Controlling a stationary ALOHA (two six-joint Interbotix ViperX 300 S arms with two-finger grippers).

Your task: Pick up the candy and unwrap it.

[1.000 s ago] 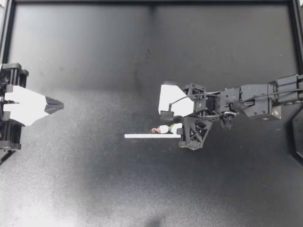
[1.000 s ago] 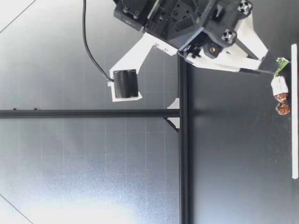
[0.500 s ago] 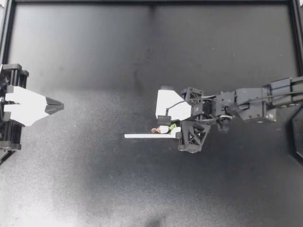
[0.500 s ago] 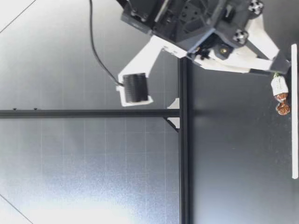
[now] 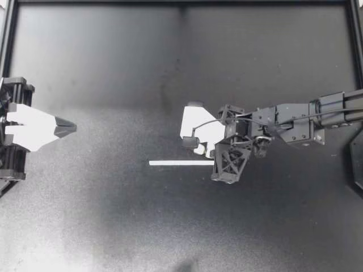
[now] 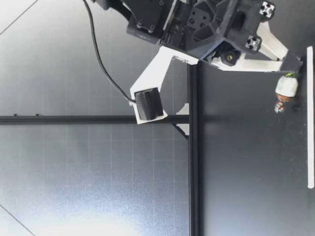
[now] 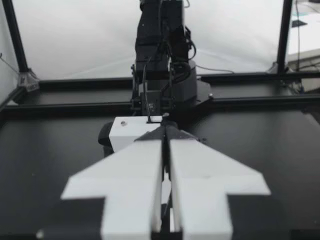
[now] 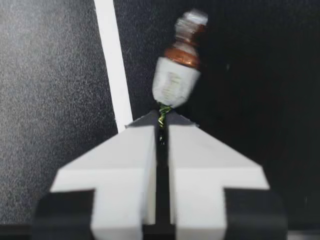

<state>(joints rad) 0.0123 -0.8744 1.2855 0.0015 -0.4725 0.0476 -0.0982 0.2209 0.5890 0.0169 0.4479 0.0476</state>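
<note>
My right gripper [image 5: 196,147] hovers low over the middle of the table and hides most of the candy in the top view. It is shut on the candy's green twisted end. The candy [image 8: 174,82] has a white body and a brown twisted far end, and it sticks out straight ahead of the fingertips [image 8: 145,131]. In the low view the candy [image 6: 286,87] hangs just above the table from my right gripper [image 6: 296,67]. My left gripper [image 5: 67,126] rests at the table's left edge, shut on nothing, pointing at the right arm [image 7: 162,75].
A thin white strip [image 5: 180,163] lies flat on the black table just beside the candy, also visible as the white strip [image 8: 113,65] and the white strip [image 6: 310,118]. Black frame rails [image 5: 181,3] border the table.
My right gripper has gone from wide open to shut on the candy's green end. It moved slightly left, and the candy now sits off the table, away from the strip. The left arm stayed still.
</note>
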